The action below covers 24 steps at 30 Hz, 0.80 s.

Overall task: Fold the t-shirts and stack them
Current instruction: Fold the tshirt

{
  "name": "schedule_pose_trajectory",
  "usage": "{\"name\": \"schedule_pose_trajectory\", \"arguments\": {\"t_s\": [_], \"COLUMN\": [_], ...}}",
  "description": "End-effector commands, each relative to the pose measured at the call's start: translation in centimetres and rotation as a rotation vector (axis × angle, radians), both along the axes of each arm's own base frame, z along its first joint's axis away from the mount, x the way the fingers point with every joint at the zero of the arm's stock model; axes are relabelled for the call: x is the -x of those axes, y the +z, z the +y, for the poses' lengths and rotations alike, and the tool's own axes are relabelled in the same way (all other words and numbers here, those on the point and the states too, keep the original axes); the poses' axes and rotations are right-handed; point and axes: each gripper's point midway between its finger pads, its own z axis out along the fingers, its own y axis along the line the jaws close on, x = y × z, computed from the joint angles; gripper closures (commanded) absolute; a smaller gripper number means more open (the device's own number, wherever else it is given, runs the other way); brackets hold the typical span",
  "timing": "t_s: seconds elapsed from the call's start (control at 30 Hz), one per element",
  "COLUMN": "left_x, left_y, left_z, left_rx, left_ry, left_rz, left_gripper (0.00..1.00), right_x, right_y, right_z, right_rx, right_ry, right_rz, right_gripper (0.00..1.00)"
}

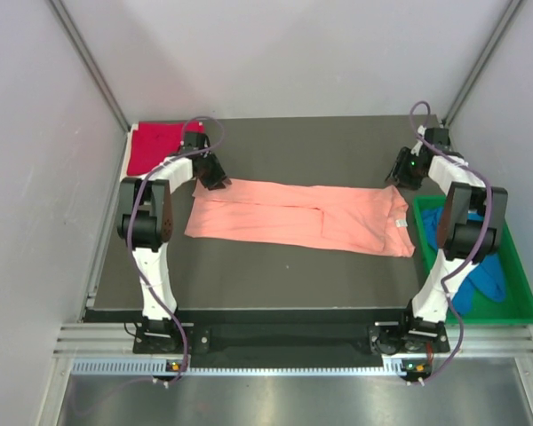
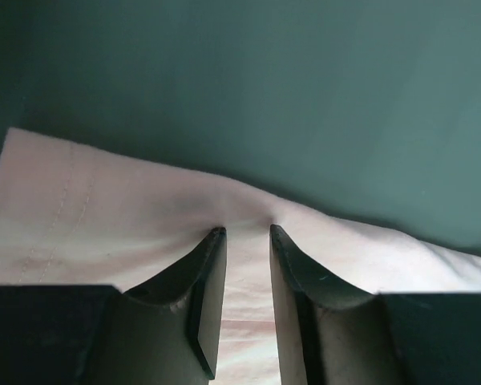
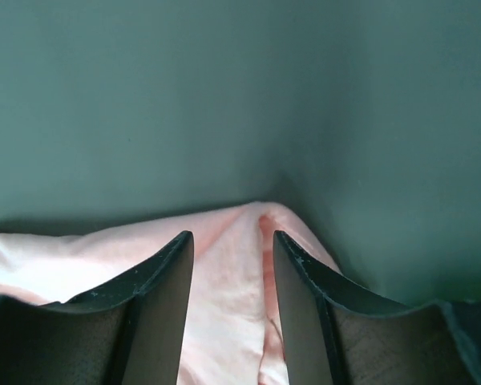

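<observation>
1. Lying flat across the middle of the top view, the salmon-pink t-shirt [image 1: 293,217] is showing as a long, soft cotton band. It is folded lengthwise, with a layered edge running along it.
2. Its support, the table [image 1: 293,284], is looking dark and matte.
3. At the right edge, a green plastic tray [image 1: 524,312] is holding the crumpled bright blue t-shirt [image 1: 484,280], and the right arm is crossing in front of part of it.
4. The crimson-red t-shirt [image 1: 155,146] is lying at the table's upper left corner.
5. At the pink shirt's upper left corner, the left gripper [image 2: 247,231] is poised at the hem. Its black wedge-shaped fingers [image 2: 212,273] are drawn close and the cloth is puckering at their tips.
6. At the upper right corner, the right gripper [image 3: 228,234] is closing on a raised ridge of pink cloth.
</observation>
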Motion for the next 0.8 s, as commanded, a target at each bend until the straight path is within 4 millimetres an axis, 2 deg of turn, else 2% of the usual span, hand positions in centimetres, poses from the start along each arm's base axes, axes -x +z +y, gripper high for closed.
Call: {"name": "schedule_pose_trajectory", "arguments": {"t_s": [0.0,0.23,0.33,0.43,0.47,0.5,0.57,0.6,0.63,0.77], "left_x": [-0.4,-0.4,0.1,0.9,1.1,1.4,1.8,2.0,2.3,2.8], "left_y": [-1.9,-2.9,-3.2,-3.9,-4.2,-4.4,-5.0,-5.2,-5.5,-5.7], "left_z": [0.5,1.3,1.9,3.0,3.2,3.6,4.5,5.3,5.9,6.8], "left_rx": [-0.038,-0.075,-0.104,-0.148,-0.16,-0.17,-0.181,-0.208,-0.214,-0.219], "left_ry": [-0.004,0.028,0.052,0.084,0.096,0.108,0.145,0.172,0.197,0.246], "left_rz": [0.023,0.045,0.07,0.108,0.12,0.132,0.153,0.16,0.175,0.184], "left_gripper": [0.66,0.66,0.66,0.66,0.66,0.66,0.66,0.66,0.66,0.66], "right_x": [-1.5,-1.4,-1.8,-1.5,-2.1,-1.4,-2.2,-1.5,-2.0,-2.3], "right_y": [0.8,-0.2,-0.6,-1.4,-1.1,-1.9,-1.1,-1.9,-1.5,-1.3], "right_z": [-0.1,-0.8,-1.3,-2.5,-3.0,-3.6,-4.3,-5.0,-5.4,-5.7], "right_rx": [-0.015,0.001,0.015,0.045,0.056,0.038,0.026,0.038,0.047,0.027], "right_ry": [0.073,0.056,0.029,-0.028,-0.051,-0.097,-0.145,-0.175,-0.19,-0.218], "right_rz": [-0.057,-0.043,-0.053,-0.044,-0.079,-0.07,-0.142,-0.134,-0.173,-0.225], "right_gripper": [0.55,0.58,0.64,0.85,1.0,1.0,1.0,1.0,1.0,1.0]}}
